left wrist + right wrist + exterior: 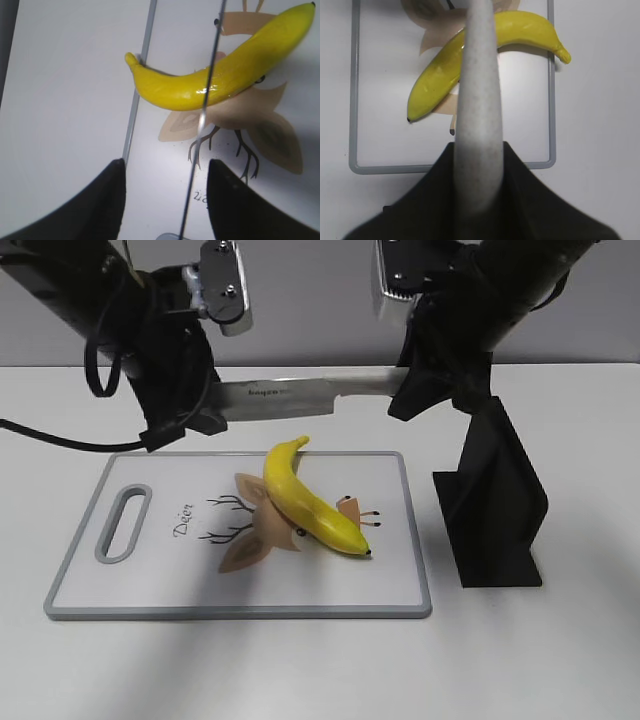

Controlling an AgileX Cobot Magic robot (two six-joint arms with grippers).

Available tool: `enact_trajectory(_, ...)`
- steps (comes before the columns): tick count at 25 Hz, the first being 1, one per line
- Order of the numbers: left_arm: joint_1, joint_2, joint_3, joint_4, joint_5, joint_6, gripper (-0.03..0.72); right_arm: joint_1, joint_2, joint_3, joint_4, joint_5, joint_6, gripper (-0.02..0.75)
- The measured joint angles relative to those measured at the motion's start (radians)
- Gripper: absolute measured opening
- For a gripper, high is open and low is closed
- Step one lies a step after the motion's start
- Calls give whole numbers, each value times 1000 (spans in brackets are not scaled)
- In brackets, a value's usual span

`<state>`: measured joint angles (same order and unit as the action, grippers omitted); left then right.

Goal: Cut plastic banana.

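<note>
The plastic banana (310,502) is glossy yellow with a dark tip and lies slantwise across the white cutting board (150,580). My right gripper (425,390) is shut on the grey handle (477,90) of a knife (300,395). It holds the blade level above the board's far edge and the banana's stem end. My left gripper (185,425) is at the blade's tip end. In the left wrist view its fingers (165,162) are open, with the thin blade (202,115) between them, untouched, crossing over the banana (235,65). The right wrist view shows the banana (437,75) under the handle.
A black knife stand (495,500) sits just right of the board. The board has a grey rim (355,100), a handle slot (122,523) on the left and a printed deer drawing (250,540) under the banana. White table lies all round.
</note>
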<state>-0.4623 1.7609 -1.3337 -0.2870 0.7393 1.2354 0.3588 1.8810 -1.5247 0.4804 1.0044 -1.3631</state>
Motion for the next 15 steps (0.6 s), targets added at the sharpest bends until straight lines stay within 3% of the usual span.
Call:
enact_trajectory(3, 0, 9, 0, 1, -11, 0, 458, 0, 10, 0, -4, -4, -3, 179)
enact_trajectory(8, 0, 15, 0, 2, -18, 2, 205, -14, 16, 0, -39, -22, -6, 179)
enact_trajectory(15, 0, 15, 0, 3, -19, 3, 154, -33, 23, 0, -37, -20, -9, 179)
